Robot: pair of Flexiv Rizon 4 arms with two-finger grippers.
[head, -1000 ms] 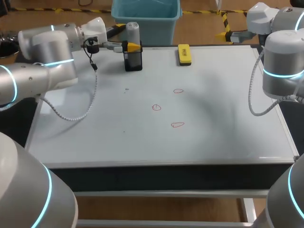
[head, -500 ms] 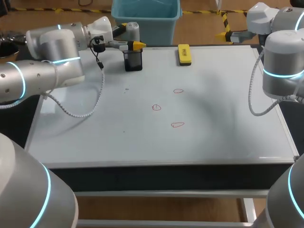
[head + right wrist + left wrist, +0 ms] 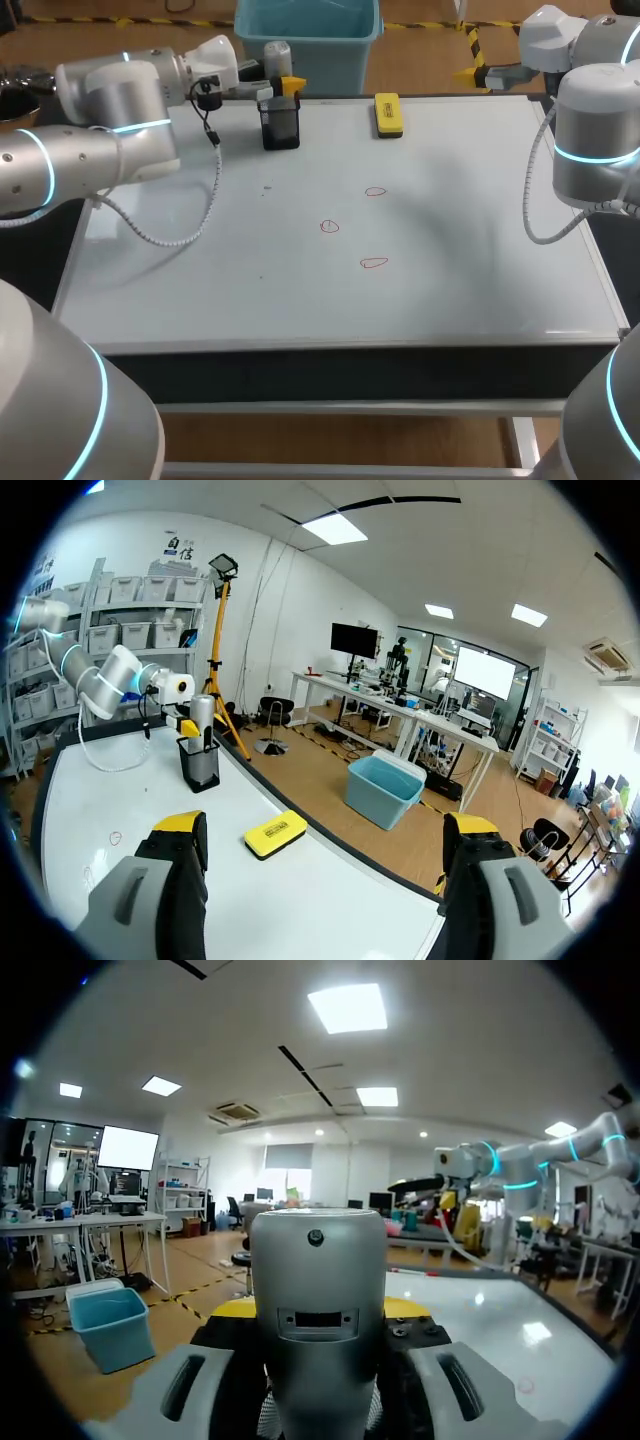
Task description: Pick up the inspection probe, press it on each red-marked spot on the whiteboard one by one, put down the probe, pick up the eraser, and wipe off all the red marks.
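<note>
at the near edge, the whiteboard is a smooth, glossy white sheet in a thin pale frame. toward its middle sit three red marks, small hand-drawn outline loops set apart from one another in a loose triangle. farther back, by the far edge, the eraser lies flat. it is a yellow rectangular block with softened corners, and its long axis runs from near to far. to the left of it, well apart, stands a black boxy holder with the probe in it. the probe is a smooth grey cylinder, matte like metal. its long axis is upright, with the flat, round-edged top pointing up and the lower end going down into the holder's open top. in the left wrist view the side facing the wrist shows a small dark slot and a dot like a screw. the left gripper comes in level from the left, with its yellow-tipped fingers clamped on the probe's sides just above the holder. the right gripper hangs at the board's far right, with its fingers spread wide and nothing between them.
</note>
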